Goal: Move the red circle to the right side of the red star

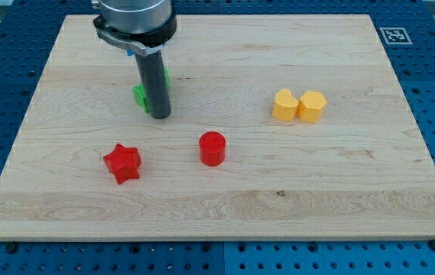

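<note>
The red circle (pixel 212 148) stands on the wooden board, a little below its middle. The red star (pixel 122 163) lies to the circle's left and slightly lower, about a hand's width away. My tip (pixel 160 117) rests on the board above and between the two, nearer the circle, touching neither. A green block (pixel 140 94) sits right behind the rod, mostly hidden by it, so its shape cannot be made out.
Two yellow blocks, one heart-like (pixel 284 105) and one squarer (pixel 313 106), touch each other at the right of the middle. A little blue shows behind the rod (pixel 131 53). The wooden board (pixel 355 191) lies on a blue perforated table.
</note>
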Robot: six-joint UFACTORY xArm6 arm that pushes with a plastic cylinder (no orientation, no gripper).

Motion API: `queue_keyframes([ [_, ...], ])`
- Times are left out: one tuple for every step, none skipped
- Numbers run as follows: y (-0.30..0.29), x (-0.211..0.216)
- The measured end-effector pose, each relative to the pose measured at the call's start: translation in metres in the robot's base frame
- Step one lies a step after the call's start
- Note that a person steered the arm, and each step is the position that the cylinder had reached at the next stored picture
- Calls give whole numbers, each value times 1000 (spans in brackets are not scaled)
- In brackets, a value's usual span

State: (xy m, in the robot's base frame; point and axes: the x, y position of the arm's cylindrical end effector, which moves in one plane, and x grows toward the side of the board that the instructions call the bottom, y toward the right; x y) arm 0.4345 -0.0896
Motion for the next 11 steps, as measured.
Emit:
queue_keyframes([
  [0,0],
  [0,0],
  [5,21],
  [15,24],
  [16,24],
  [28,24],
  [42,24],
  [45,24],
  [74,25],
  [112,29],
  [137,47],
])
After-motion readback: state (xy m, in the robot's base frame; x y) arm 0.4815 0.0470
